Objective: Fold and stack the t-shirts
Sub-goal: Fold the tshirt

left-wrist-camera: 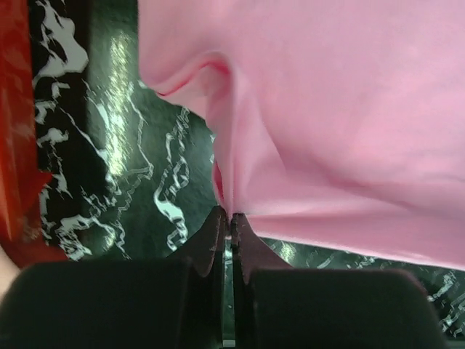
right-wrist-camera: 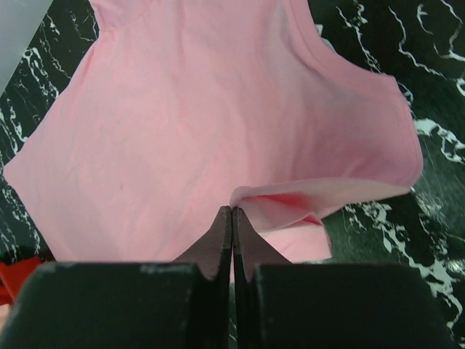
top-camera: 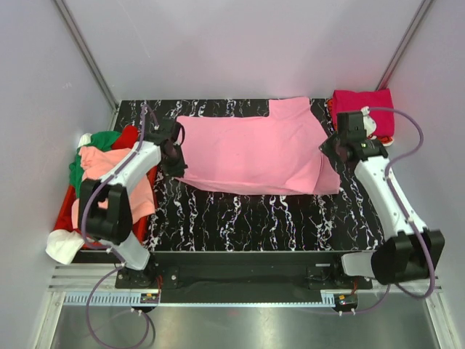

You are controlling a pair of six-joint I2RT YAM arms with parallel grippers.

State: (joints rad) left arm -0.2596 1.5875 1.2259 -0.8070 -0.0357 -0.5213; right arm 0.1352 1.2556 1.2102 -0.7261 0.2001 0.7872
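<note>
Pink t-shirt (top-camera: 254,153) lies spread across the middle of the tabletop (top-camera: 254,218), looking soft, light and floppy. Left pincer (left-wrist-camera: 231,216) and right pincer (right-wrist-camera: 232,209) each pinch a side edge, sensible holds for folding.

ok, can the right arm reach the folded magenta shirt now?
Probably not yet: the right tool is shut on the pink shirt. The magenta shirt lies close behind it, nothing between.
</note>
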